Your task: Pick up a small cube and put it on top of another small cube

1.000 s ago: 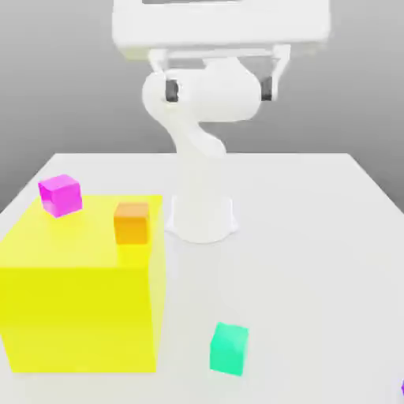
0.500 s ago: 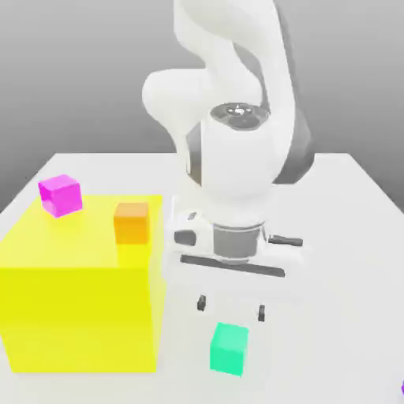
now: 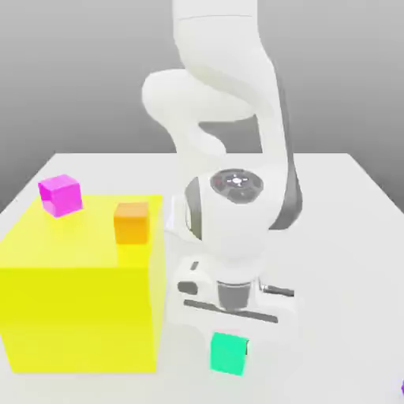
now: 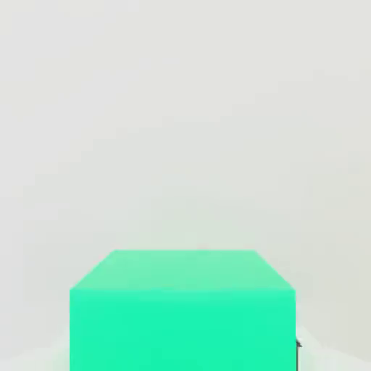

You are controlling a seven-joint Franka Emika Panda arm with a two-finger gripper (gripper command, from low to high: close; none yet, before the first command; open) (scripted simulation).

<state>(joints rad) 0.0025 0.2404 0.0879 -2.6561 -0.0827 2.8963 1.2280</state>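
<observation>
The small green cube (image 3: 230,353) sits flat on the white tabletop (image 3: 339,237), near the front edge in the exterior view and just off the lower corner of the large yellow block (image 3: 79,292), apart from it; it looks rigid, with flat matte faces and crisp edges, and I judge it light for its size, unlikely to deform or break, though smooth sides may slip under a weak or off-centre pinch; the sensible hold is across two opposite vertical faces, about mid-height, with the pads square to those faces so the cube does not twist.

The white arm's two-finger gripper (image 3: 230,335) hangs directly over the cube, the broad hand body covering its back edge in the exterior view; the fingers appear to reach down on either side of the cube, but they are mostly hidden behind it and the hand, so whether they are spread or closed I cannot tell, and contact cannot be confirmed. In the hand view the cube (image 4: 182,311) lies close beneath the camera and centred between where the fingers would fall, its top face level; that suggests the alignment is good for a straight grasp.

A small orange cube (image 3: 131,222) and a small magenta cube (image 3: 61,194) rest on top of the yellow block, well apart from the green one; either could serve as the base.
</observation>
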